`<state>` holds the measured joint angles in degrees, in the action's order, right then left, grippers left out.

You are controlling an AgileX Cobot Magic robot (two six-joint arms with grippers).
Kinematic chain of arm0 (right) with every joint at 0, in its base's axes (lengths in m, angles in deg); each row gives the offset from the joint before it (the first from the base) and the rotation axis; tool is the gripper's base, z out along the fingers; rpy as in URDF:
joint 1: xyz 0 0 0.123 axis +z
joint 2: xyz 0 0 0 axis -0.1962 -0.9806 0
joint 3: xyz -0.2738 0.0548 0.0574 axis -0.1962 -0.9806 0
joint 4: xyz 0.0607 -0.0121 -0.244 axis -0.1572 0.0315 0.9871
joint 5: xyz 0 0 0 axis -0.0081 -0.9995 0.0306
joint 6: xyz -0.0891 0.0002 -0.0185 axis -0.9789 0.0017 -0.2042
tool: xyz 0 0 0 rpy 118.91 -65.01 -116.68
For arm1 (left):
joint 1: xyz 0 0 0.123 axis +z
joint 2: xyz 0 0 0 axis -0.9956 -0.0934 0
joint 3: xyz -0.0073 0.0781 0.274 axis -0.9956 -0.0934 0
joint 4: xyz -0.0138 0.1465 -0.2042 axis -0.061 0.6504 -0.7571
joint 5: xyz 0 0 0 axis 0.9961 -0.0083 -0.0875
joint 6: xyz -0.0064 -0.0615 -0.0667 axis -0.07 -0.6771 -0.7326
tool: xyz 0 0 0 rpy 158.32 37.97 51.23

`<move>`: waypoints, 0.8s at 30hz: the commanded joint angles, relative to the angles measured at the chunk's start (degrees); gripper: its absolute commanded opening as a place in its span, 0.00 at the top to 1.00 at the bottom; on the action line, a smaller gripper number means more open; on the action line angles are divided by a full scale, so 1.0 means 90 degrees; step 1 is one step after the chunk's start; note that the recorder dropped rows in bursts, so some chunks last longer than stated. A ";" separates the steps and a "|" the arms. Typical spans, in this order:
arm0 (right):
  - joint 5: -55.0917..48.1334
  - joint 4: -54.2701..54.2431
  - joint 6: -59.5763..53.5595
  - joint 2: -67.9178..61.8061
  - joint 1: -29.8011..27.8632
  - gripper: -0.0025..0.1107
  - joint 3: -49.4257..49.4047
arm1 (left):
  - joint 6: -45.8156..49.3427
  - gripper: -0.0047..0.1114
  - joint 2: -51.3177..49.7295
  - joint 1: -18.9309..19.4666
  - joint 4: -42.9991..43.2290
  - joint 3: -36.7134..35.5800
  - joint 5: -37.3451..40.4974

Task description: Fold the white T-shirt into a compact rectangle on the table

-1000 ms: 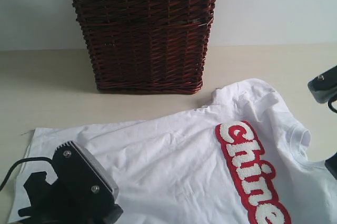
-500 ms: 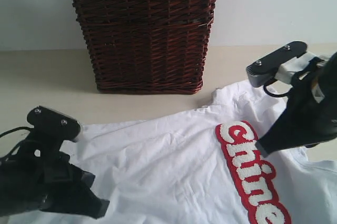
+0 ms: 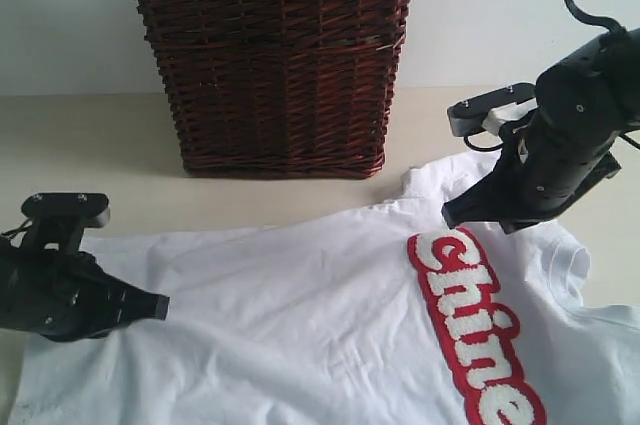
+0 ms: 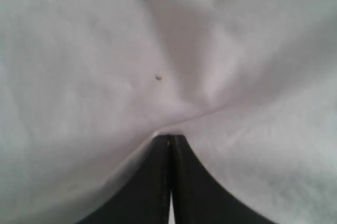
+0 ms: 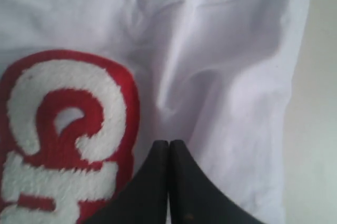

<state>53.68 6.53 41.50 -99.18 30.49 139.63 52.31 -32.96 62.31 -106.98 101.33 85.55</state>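
Note:
The white T-shirt point(image 3: 320, 315) lies spread on the table point(image 3: 90, 145), its red-outlined lettering point(image 3: 465, 315) running toward the front right. My left gripper point(image 3: 160, 303) rests low on the shirt's left part. In the left wrist view its black jaws point(image 4: 169, 136) are shut, and creases in the cloth point(image 4: 105, 66) run into the tips. My right gripper point(image 3: 452, 217) sits at the shirt's upper right, just above the first letter. The right wrist view shows it point(image 5: 168, 143) shut on a pinch of cloth beside the lettering point(image 5: 63, 108).
A dark brown wicker basket point(image 3: 270, 55) with a lace-trimmed liner stands at the back centre, close behind the shirt. Bare tabletop point(image 5: 316, 129) lies beyond the shirt's sleeve edge on the right.
Both arms have swung in and down onto the shirt. The left moved toward the shirt's left edge, the right from the far right to the first letter. The right jaws have closed.

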 commanded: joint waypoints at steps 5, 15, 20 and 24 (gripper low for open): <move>0.0945 -0.0008 0.0021 -0.0396 -0.0149 0.98 0.0695 | 0.0026 0.96 -0.0923 0.0601 0.0121 0.1044 -0.0187; 0.0990 0.0127 0.0021 -0.0484 -0.0149 0.98 0.0999 | 0.0679 0.96 -0.1144 0.1409 0.0171 0.2150 -0.0529; 0.0933 0.0097 0.0021 -0.0587 -0.0149 0.98 0.1146 | 0.1004 0.96 -0.1018 0.1723 0.0146 0.2228 -0.0134; 0.0868 0.0062 -0.0046 -0.0585 -0.0149 0.98 0.1248 | 0.0812 0.96 -0.0546 0.1649 0.0423 0.1946 0.1320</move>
<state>61.67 7.10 41.64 -104.52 29.32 149.80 60.74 -41.11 77.81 -105.22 120.63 88.79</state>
